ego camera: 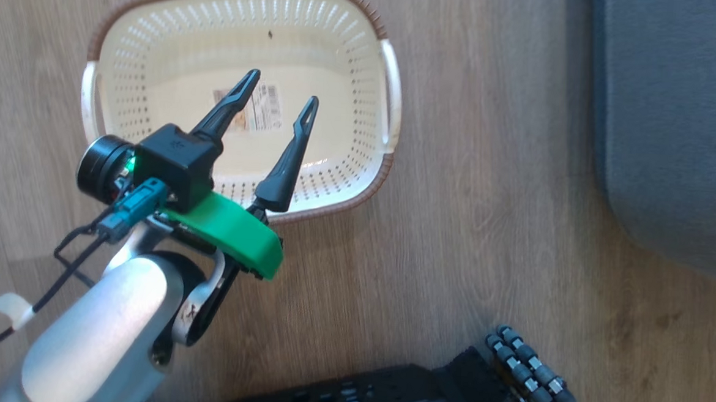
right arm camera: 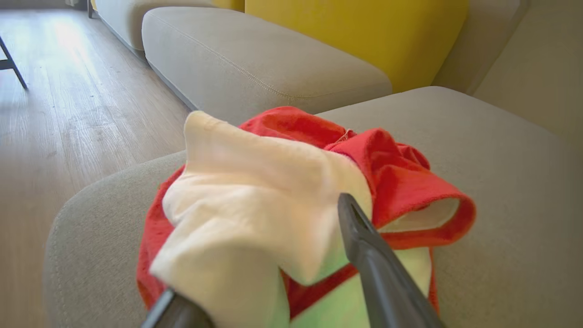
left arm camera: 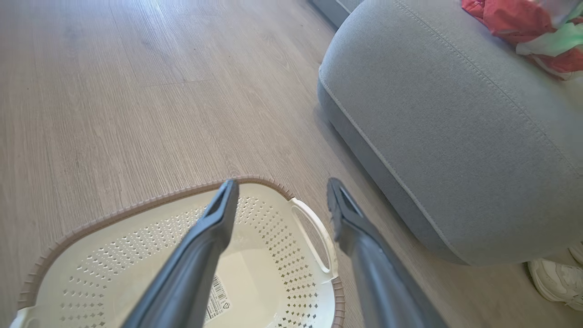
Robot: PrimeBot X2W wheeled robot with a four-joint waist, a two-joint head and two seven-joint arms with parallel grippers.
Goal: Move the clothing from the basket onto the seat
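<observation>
1. Head view: my left gripper (ego camera: 283,87) hangs over the basket (ego camera: 157,49), jaws wide and holding nothing. The basket's bottom label shows. The seat (ego camera: 675,119) is at right.
2. Left wrist view: the clothing (left arm camera: 514,23) lies on the seat, well apart from the basket.
3. Right wrist view: my right gripper (right arm camera: 259,250) has its jaws spread wide. The clothing sits slack between them, resting on the seat.

Head view: I look steeply down on the cream perforated plastic basket (ego camera: 351,90). Left wrist view: low over that basket, facing the grey upholstered seat cushion (left arm camera: 455,136). Right wrist view: close above the same cushion.
</observation>
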